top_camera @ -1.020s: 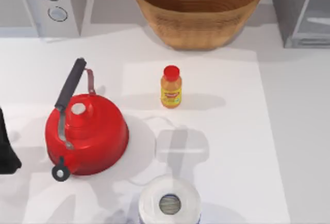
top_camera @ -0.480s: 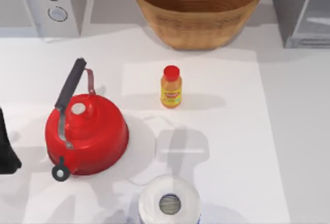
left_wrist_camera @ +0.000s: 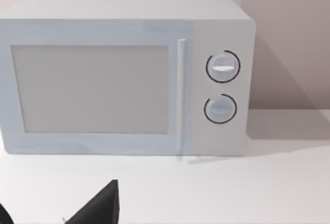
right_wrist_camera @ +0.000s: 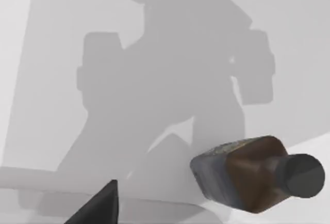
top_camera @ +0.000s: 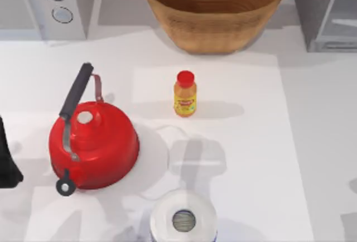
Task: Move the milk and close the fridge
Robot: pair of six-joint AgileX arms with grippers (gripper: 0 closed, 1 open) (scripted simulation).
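The fridge (top_camera: 326,10) stands at the table's back right, a grey box with a paler door panel. The milk is out of view. My left arm (top_camera: 4,161) is parked at the table's left edge. In the left wrist view my left gripper (left_wrist_camera: 56,216) is open, with nothing between its fingers, and faces the microwave. A dark part of my right gripper (right_wrist_camera: 98,211) hangs over shaded table. A brownish bottle with a dark cap (right_wrist_camera: 252,175) lies in that shade nearby.
A wicker basket (top_camera: 215,10) sits at the back centre and a pale microwave (top_camera: 44,5) at the back left. An orange bottle with a red cap (top_camera: 185,94) stands mid-table, a red kettle (top_camera: 92,141) to its left, a paper roll (top_camera: 183,219) at the front.
Faint new shadows have appeared at the table's front right edge in the top view. Nothing on the table has moved.
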